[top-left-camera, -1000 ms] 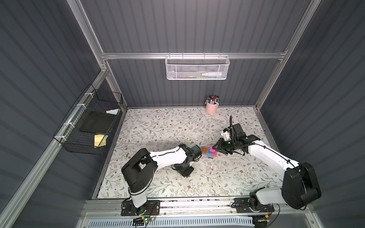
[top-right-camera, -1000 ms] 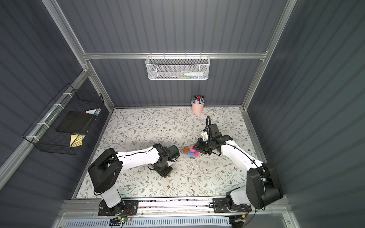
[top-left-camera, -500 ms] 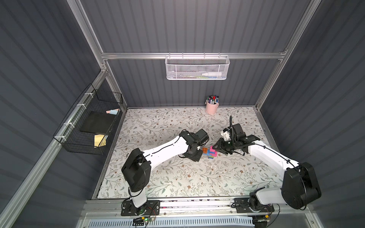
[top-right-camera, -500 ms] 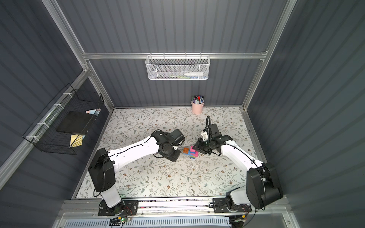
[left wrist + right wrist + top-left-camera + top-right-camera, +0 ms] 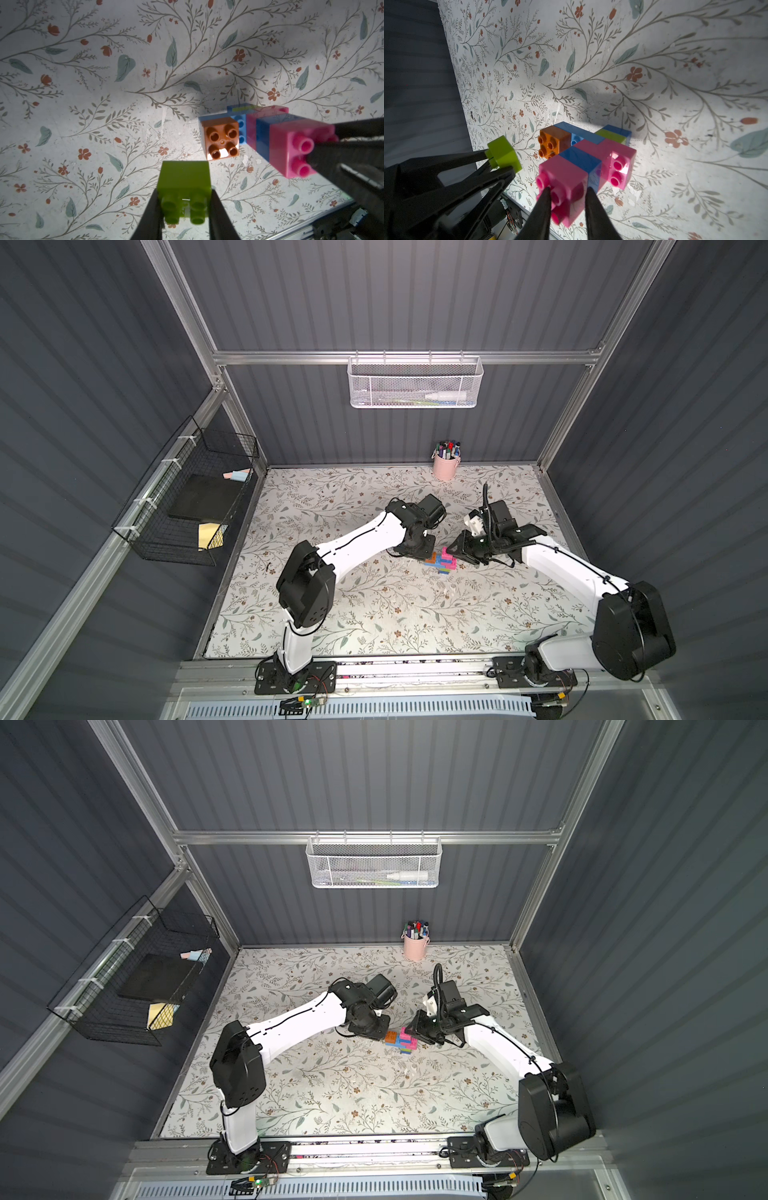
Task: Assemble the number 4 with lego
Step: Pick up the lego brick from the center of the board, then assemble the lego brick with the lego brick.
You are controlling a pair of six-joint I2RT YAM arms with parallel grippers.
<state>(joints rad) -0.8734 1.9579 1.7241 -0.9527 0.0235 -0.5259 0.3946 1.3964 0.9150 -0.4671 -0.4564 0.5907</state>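
- Well to the left of the number 4, the black wire basket hangs on the side wall. You can see a dark slab and a yellow sheet in it, but what they are is hard to make out.
- In both top views the left arm's wrist covers its own fingers. You see the left gripper properly from the left wrist camera.
- Its jaws are nearly closed and pinch the lime green brick by its two sides, studs facing back toward the camera. The fingers run out of that picture at the edge.
- That brick sits just left of the number 4, near its orange brick, with a gap of floral mat showing between them.
- The number 4 lies mid-mat between the two grippers. The orange brick sits on one end of its light-blue bar.
- Its green and blue far end is partly hidden behind the pink bricks in the right wrist view.
- The right gripper is closed down on the end pink brick of the figure's column. That end is raised off the mat.
- Behind the number 4, against the back wall, stands the pink cup of marker pens.
- Above it hangs the white mesh basket; its contents are blurred by the mesh.
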